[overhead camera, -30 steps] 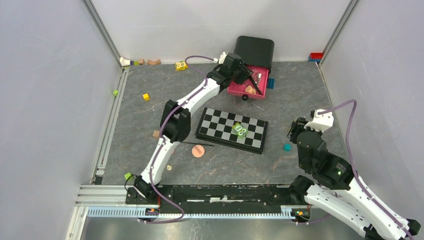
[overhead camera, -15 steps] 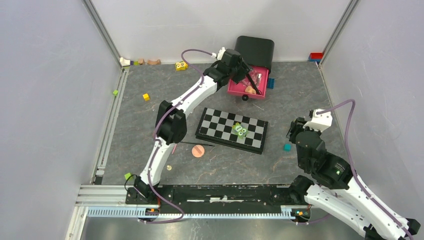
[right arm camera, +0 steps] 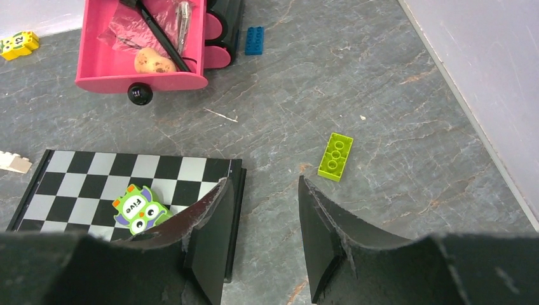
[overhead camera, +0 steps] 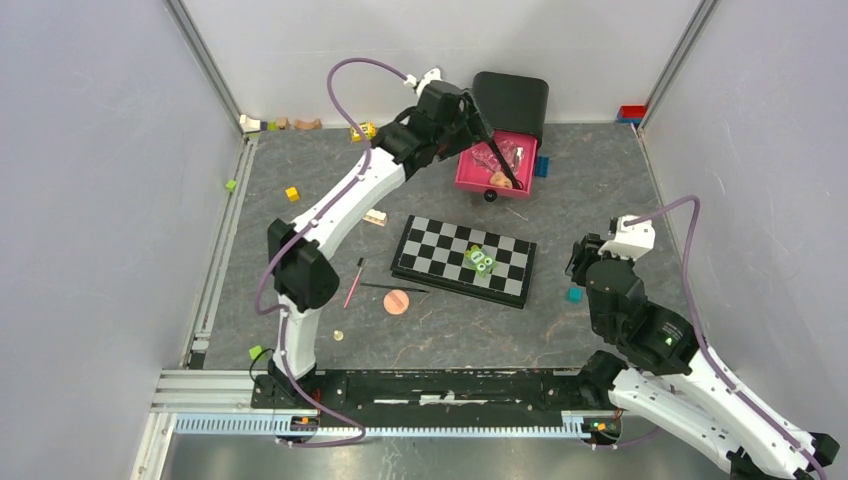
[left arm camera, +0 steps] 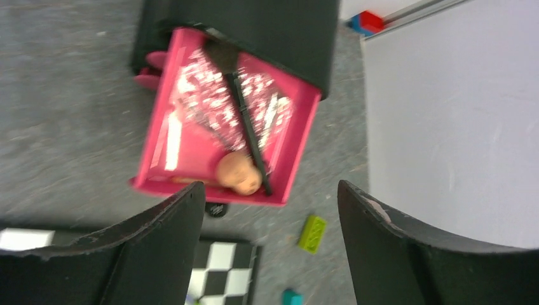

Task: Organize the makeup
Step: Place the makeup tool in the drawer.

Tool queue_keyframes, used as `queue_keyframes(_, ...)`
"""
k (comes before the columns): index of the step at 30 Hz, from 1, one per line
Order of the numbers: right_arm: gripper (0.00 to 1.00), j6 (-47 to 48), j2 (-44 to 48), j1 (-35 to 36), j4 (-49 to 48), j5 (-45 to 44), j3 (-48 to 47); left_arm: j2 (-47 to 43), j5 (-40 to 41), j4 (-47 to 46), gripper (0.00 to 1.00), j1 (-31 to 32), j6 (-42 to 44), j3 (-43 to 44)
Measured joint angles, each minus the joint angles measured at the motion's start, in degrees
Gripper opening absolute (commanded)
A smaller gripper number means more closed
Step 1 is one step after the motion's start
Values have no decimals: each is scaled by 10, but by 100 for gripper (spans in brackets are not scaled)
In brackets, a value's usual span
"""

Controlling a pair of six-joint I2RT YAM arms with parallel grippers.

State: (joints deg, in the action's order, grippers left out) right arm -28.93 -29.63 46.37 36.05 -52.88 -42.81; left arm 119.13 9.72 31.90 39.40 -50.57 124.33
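The pink drawer (overhead camera: 470,180) stands pulled out of a black box (overhead camera: 510,98) at the back. In it lie a black long-handled brush (left arm camera: 245,121), a peach sponge (left arm camera: 238,173) and crinkled clear wrap. My left gripper (overhead camera: 482,135) hovers above the drawer's left side, open and empty (left arm camera: 270,210). On the table left of the chequered board lie a round peach puff (overhead camera: 397,302), a pink pencil (overhead camera: 353,282) and a dark pencil (overhead camera: 395,287). My right gripper (overhead camera: 580,256) hangs open and empty (right arm camera: 260,216) at the board's right end.
The chequered board (overhead camera: 440,250) carries a green owl block (right arm camera: 136,208). A green brick (right arm camera: 335,156), a blue brick (right arm camera: 254,35), a teal block (overhead camera: 574,294), a cream block (overhead camera: 376,217) and a yellow block (overhead camera: 292,194) lie scattered. The drawer's black knob (right arm camera: 140,94) faces the board.
The left gripper has opened wide and drawn back up and left from the drawer, its elbow swinging left. The brush stays in the drawer. The right arm has barely moved.
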Motion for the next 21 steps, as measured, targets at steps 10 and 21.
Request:
queue_keyframes(10, 50, 8, -43, 0, -35, 34, 8, -153, 17, 162, 100, -44, 46, -108)
queue_keyframes(21, 47, 25, -171, 0, -96, 143, 9, -358, -62, 295, 100, -144, 37, -198)
